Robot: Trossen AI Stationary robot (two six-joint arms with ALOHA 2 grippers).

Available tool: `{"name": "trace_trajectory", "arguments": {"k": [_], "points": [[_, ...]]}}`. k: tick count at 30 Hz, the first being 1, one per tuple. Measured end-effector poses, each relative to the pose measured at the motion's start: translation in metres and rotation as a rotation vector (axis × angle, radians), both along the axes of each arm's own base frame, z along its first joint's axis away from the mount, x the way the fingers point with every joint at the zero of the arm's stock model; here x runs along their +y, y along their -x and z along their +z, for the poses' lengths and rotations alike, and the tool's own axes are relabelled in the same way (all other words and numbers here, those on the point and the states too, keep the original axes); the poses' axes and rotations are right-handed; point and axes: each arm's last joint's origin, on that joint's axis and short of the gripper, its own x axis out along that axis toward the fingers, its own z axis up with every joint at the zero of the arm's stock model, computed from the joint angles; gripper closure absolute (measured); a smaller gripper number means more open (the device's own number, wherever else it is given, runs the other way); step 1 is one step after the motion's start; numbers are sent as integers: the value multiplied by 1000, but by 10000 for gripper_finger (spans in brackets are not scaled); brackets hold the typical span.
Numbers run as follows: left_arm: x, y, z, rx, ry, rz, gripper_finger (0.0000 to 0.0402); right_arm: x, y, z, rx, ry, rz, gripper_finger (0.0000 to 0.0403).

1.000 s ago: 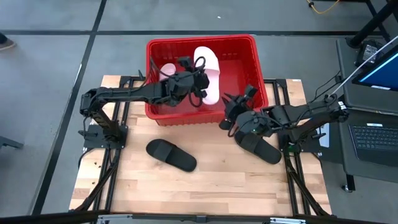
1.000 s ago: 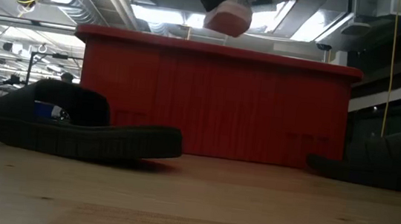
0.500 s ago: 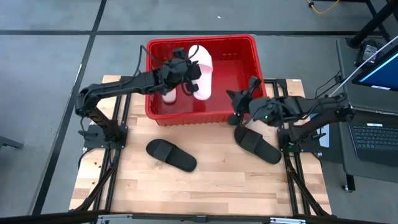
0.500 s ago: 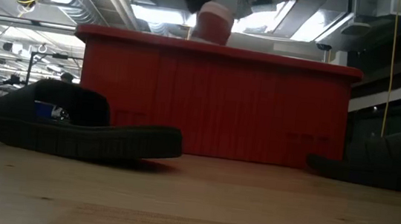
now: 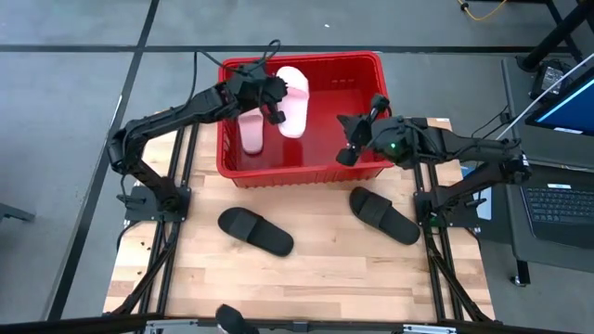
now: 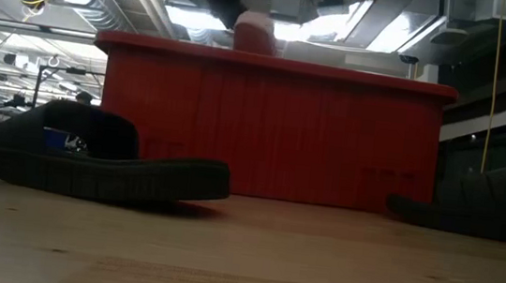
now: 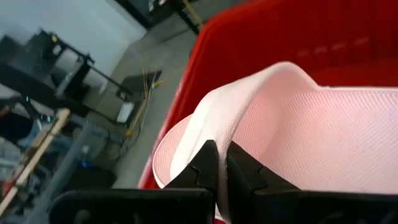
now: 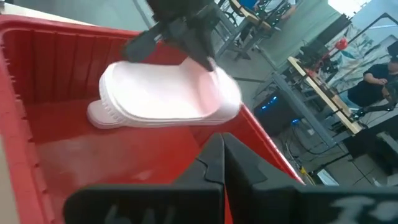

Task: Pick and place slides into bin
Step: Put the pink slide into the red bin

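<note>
My left gripper (image 5: 272, 100) is shut on a pale pink slide (image 5: 293, 102) over the far left part of the red bin (image 5: 297, 176). The low view shows this slide (image 6: 254, 34) above the bin's rim (image 6: 271, 60). A second pink slide (image 5: 251, 132) lies inside the bin at its left wall. Two black slides rest sole-down on the table, one at near left (image 5: 255, 231) and one at right (image 5: 383, 214). My right gripper (image 5: 345, 148) is shut and empty over the bin's right part. My left gripper pinches the pink slide's wide strap at its edge (image 7: 210, 127) between its two fingers (image 7: 244, 175), one layer. The fingers come slanting from above and from the table's left. The slide hangs clear of the bin's floor, its sole roughly level (image 8: 165, 99).
The bin stands at the table's far middle, against its far edge. Bare wood lies between and in front of the two black slides. A laptop (image 5: 557, 199) and a stand are off the table's right edge. Shop benches show in the room beyond.
My left gripper has carried the pink slide from the bin's middle toward its far left corner, still lifted. My right gripper has risen from beside the right black slide and gone toward the far edge, over the bin's right part. That black slide stays on the table.
</note>
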Motion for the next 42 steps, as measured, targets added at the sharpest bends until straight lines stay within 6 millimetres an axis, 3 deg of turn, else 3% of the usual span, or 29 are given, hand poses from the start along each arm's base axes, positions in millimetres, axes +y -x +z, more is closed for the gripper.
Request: {"name": "trace_trajectory", "arguments": {"k": [6,17,31,42], "points": [[9,15,-19,22,31,25,398,-13,1,0,-6,-10,-25,402],[10,19,-51,-66,22,6,398,-28,1,1,-24,-46,2,402],[14,27,-63,-32,74,46,398,-29,-2,-6,-27,-51,1,402],[47,22,-94,-8,131,59,398,-30,-5,-13,-25,-52,3,402]]}}
